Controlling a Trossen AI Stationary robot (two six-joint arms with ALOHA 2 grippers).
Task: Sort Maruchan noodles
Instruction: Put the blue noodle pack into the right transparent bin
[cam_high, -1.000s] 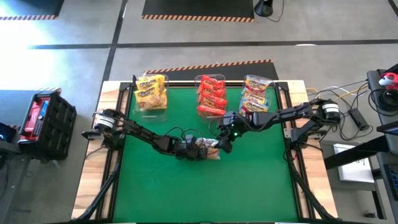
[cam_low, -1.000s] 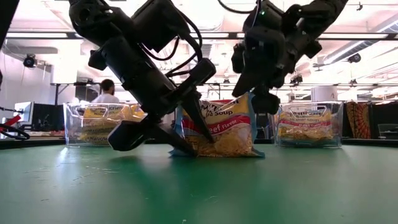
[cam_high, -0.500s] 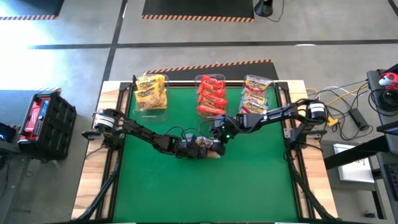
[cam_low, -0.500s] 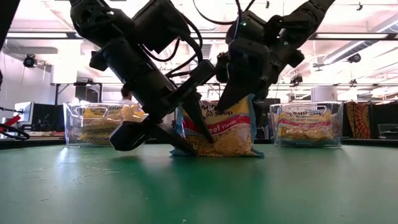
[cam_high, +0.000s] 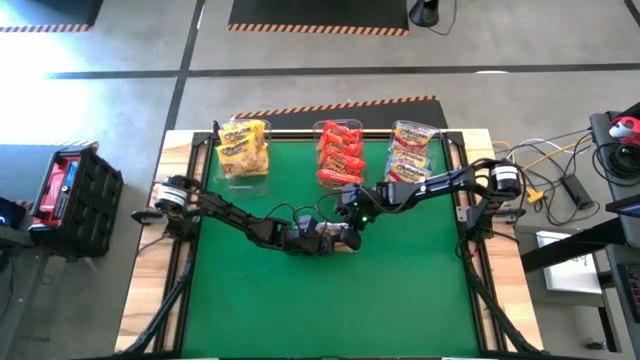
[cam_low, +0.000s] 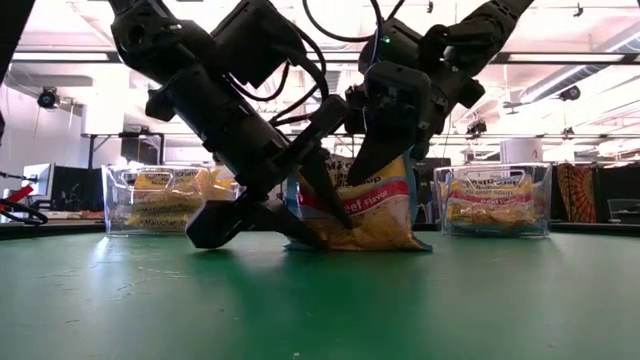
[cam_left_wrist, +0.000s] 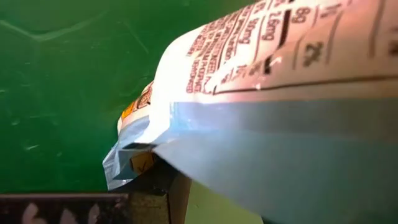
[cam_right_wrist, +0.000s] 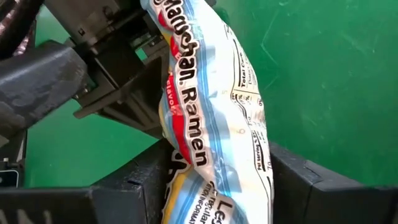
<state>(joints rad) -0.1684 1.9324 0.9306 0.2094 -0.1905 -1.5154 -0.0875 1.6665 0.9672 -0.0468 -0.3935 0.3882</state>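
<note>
near the table's middle, left gripper (cam_low: 300, 205) clamps the noodle packet (cam_low: 365, 205) while right gripper (cam_right_wrist: 217, 186) straddles it, fingers apart; 2 grips could tear it.

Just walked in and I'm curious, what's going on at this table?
Both arms meet mid-table over one ramen packet, which stands on edge on the green table. The left gripper holds its lower part, while the right gripper straddles its top edge with the fingers on either side. Three clear bins at the far edge already hold yellow, red and pale multicoloured packets.
</note>
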